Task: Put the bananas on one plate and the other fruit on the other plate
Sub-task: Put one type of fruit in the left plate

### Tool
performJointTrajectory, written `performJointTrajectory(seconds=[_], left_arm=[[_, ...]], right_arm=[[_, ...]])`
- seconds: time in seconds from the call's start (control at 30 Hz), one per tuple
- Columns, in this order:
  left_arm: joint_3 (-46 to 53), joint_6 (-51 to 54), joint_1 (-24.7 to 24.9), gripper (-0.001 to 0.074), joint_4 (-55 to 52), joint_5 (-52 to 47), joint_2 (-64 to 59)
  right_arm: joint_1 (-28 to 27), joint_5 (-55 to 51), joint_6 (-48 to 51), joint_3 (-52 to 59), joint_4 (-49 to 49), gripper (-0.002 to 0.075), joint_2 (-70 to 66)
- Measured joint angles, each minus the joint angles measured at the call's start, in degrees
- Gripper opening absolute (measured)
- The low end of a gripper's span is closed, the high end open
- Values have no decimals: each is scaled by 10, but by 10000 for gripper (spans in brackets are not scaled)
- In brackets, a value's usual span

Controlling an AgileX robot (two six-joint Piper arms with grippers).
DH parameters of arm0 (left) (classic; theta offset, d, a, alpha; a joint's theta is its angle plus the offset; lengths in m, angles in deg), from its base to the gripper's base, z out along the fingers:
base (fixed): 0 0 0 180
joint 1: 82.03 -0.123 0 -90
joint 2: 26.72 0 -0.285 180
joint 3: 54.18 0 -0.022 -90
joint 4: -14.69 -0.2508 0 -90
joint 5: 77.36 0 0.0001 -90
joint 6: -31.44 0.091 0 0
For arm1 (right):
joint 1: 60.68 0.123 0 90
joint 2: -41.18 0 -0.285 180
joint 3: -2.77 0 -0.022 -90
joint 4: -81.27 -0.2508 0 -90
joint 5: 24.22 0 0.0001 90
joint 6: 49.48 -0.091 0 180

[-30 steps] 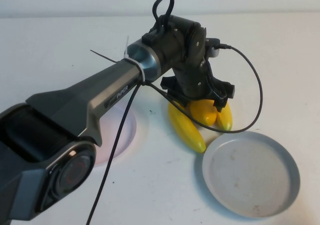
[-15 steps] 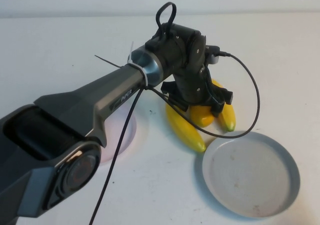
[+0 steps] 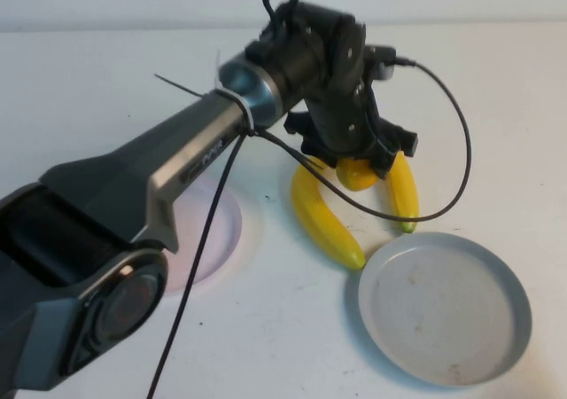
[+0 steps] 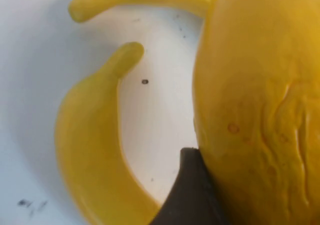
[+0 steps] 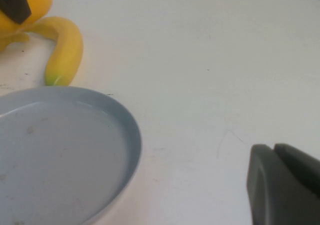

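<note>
Gripping: the left gripper (image 3: 356, 161) is holding a plump orange-yellow mango (image 3: 359, 179) between its jaws, which are standing fairly wide around the fruit; in the left wrist view a dark finger (image 4: 192, 195) is pressing against the mango's skin.
Left arm: the left arm (image 3: 177, 168) is reaching across the white worktop (image 3: 106, 89) from the near left, with a black cable (image 3: 452, 124) looping off the wrist past the fruit.
Bananas: two bananas are lying on the worktop, one (image 3: 323, 222) just left of the mango and one (image 3: 404, 191) just right of it, both curving toward the near side; neither is lying on a plate.
Grey-blue plate: the grey-blue plate (image 3: 518, 301) is sitting near the front right, just in front of the bananas' near tips, carrying no fruit.
Pink plate: the pink plate (image 3: 217, 230) is lying left of the bananas, partly hidden under the left arm.
Right gripper: the right gripper (image 5: 274, 152) is hanging over bare worktop beside the grey-blue plate, its jaws pressed together on nothing.
Writing: a short pale word (image 3: 205, 158) is showing on the side of the left arm, but it cannot be read with certainty.
</note>
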Motion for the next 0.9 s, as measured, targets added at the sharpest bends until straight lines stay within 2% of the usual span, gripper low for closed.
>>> performJointTrajectory(seconds=[0.17,0.33,0.77,0.9], left_arm=[[-4,3,-1,477,-32,-51,52],[25,3,-28,477,-69,-58,102],[299,-18,-118,477,-108,-60,198],[358,-22,-133,477,-124,-18,198]], right_arm=[[0,0,0,0,0,-17,0],[0,0,0,0,0,-17,0],[0,0,0,0,0,-17,0],[0,0,0,0,0,-17,0]])
